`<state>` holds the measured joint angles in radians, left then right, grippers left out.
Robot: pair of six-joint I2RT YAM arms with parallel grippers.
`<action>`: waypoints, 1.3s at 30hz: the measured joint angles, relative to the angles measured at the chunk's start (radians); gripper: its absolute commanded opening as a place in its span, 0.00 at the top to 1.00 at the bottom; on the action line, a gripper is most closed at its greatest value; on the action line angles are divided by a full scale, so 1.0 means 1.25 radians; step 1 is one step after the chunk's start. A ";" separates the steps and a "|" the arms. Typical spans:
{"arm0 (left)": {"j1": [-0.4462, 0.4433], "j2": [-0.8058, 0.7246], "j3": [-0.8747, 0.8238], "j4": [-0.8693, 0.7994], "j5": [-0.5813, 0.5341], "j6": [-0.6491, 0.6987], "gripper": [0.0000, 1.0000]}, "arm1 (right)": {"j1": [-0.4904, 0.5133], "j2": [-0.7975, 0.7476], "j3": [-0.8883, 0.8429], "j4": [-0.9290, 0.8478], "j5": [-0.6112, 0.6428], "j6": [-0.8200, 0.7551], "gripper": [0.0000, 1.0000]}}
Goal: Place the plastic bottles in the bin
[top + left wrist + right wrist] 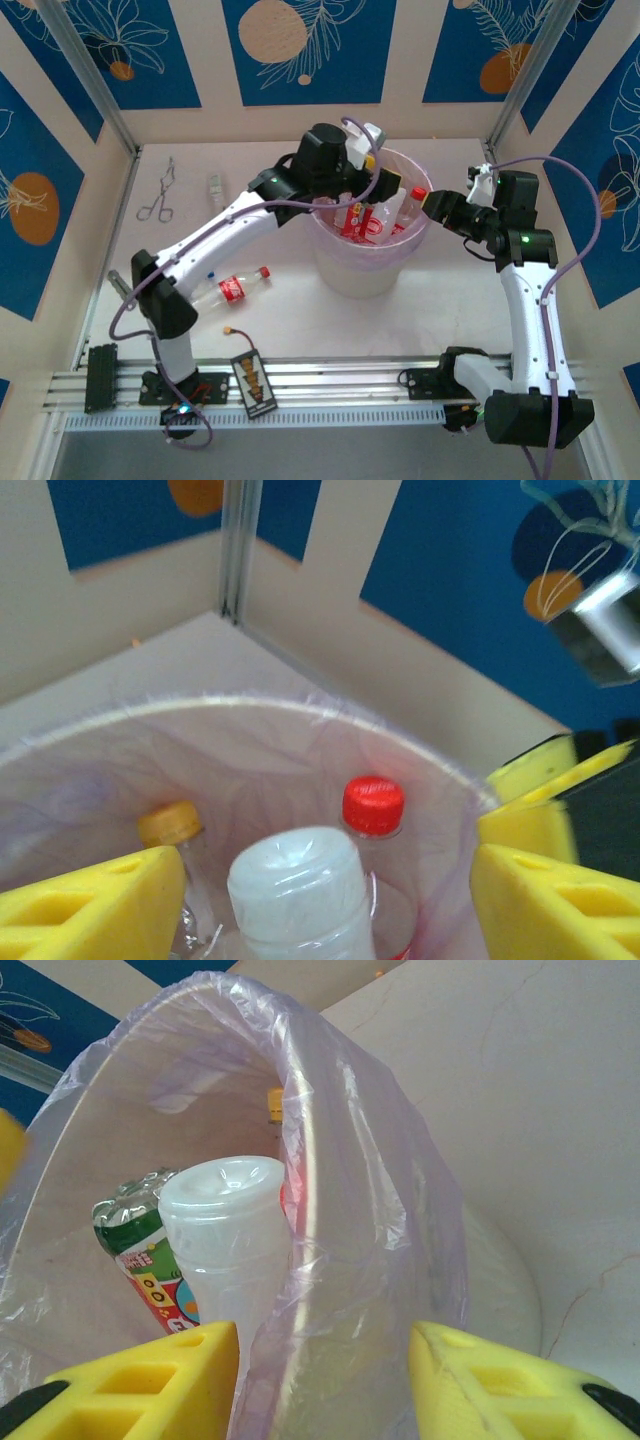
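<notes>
Bottles (362,218) stand in the bin (355,275); others lie on the desk (300,330). Left gripper (330,900) hangs over them, jaws open. Right gripper (325,1380), jaws open, straddles the bagged rim and could snag it, tipping the bin.

Bin (368,270) mouth crowded by upright bottles (375,215) and left hand (388,188), open tabletop (300,315) around the lying bottles (232,288)

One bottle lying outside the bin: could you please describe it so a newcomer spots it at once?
Find the big white bin mid-table and look left of it, near the left arm. A clear bottle lies on its side; unlike the bottles in the bin, it rests on the tabletop, with a red label and red cap.
</notes>
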<state>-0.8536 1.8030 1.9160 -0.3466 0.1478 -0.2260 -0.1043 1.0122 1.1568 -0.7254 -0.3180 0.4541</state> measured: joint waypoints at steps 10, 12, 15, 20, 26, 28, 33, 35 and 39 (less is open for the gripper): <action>0.156 -0.227 -0.179 -0.044 -0.074 -0.030 0.22 | 0.000 0.015 0.008 0.000 0.000 -0.001 0.51; 0.197 -0.292 -0.266 -0.078 -0.117 -0.057 0.21 | 0.000 0.020 0.012 0.000 0.000 -0.005 0.51; 0.254 -0.371 -0.372 -0.166 -0.182 -0.097 0.20 | 0.000 0.029 0.016 0.000 0.000 -0.012 0.51; 0.355 -0.440 -0.517 -0.265 -0.222 -0.149 0.15 | 0.000 0.043 0.017 -0.001 0.000 -0.027 0.51; 0.472 -0.346 -0.583 -0.229 -0.215 -0.156 0.06 | 0.000 0.043 0.017 0.000 -0.007 -0.030 0.51; 0.497 -0.274 -0.574 -0.190 -0.219 -0.153 0.02 | 0.000 0.040 0.017 0.000 -0.009 -0.030 0.51; 0.556 -0.016 -0.437 -0.130 -0.203 -0.132 0.00 | 0.000 0.033 0.017 -0.001 -0.016 -0.031 0.51; 0.576 0.097 -0.342 -0.122 -0.202 -0.117 0.00 | -0.001 0.032 0.016 -0.001 -0.018 -0.030 0.51; 0.593 0.226 -0.210 -0.125 -0.206 -0.086 0.00 | -0.002 0.029 0.016 -0.001 -0.018 -0.030 0.51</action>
<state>-0.1123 2.0861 1.6531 -0.5022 -0.1101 -0.3336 -0.1074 1.0489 1.1770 -0.7265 -0.3405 0.4168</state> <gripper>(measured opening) 0.998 0.491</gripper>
